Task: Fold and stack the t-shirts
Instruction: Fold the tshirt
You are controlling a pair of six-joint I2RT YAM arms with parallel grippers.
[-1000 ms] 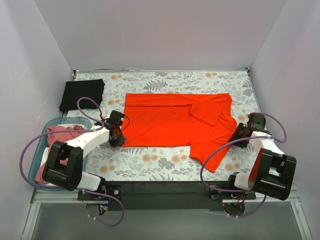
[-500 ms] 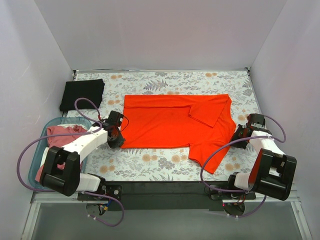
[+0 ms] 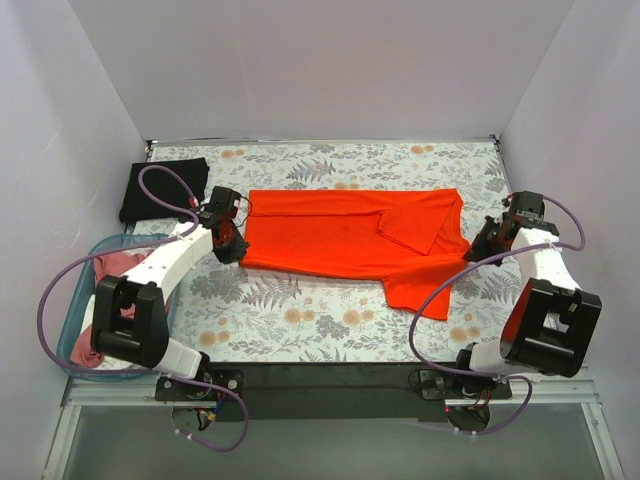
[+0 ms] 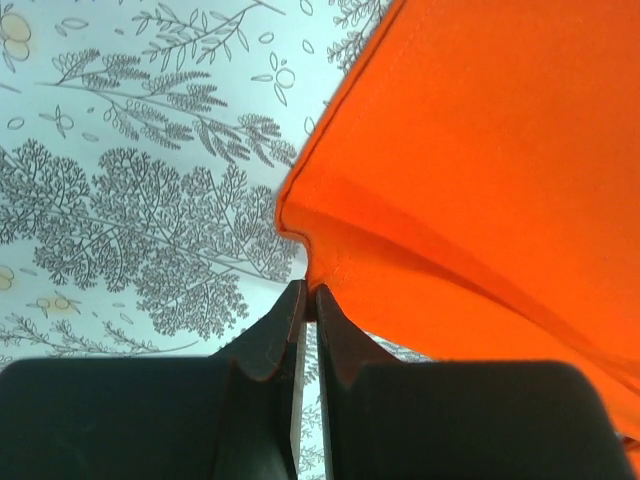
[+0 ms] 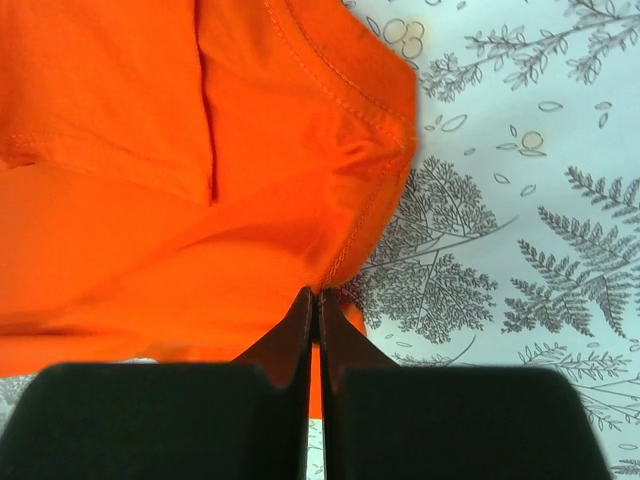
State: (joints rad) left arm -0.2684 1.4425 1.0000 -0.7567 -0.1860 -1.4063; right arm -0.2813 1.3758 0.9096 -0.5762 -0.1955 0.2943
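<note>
The orange-red t-shirt lies spread across the middle of the floral table, its near edge lifted and drawn toward the back. My left gripper is shut on the shirt's left hem corner. My right gripper is shut on the shirt's right edge. A sleeve hangs toward the front right. A folded black t-shirt lies at the back left. A dusty pink t-shirt sits in the teal basket.
The teal basket stands at the left front beside the left arm. Grey walls close in the table on three sides. Purple cables loop off both arms.
Both grippers have moved away from me toward the back, pulling the shirt's near edge with them. The shirt now looks narrower front to back.
</note>
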